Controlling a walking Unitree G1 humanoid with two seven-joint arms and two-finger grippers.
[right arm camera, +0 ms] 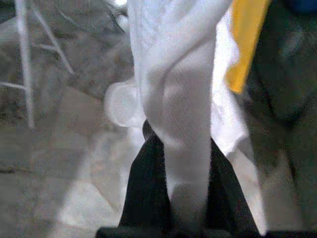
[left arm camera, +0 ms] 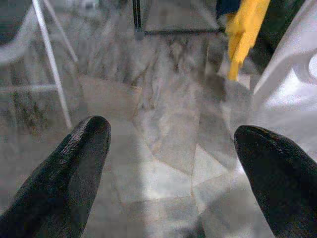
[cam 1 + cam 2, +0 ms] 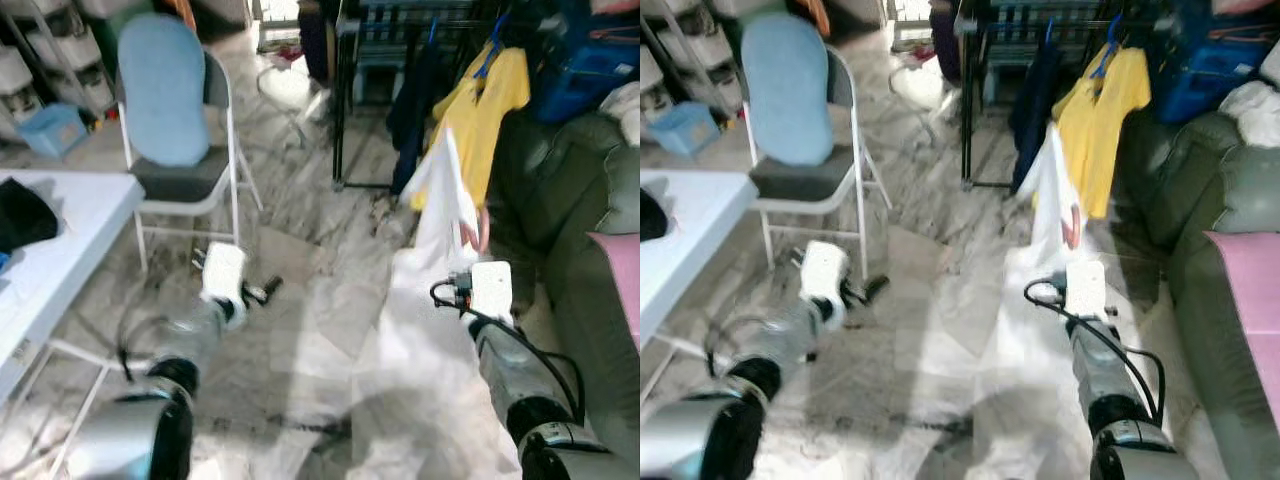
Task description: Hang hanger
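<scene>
Your right tool is clamped on white garment, arm fwd; left tool wide apart, touching nothing.

Soft daylight from the far end glares on the marble floor, both eye views are smeared by motion blur, and the wrist views are soft, the white garment overexposed.

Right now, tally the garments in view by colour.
White garment, held up by the right gripper: 1
Yellow shirt on the rack: 1
Dark navy garment on the rack: 1
Total: 3
</scene>
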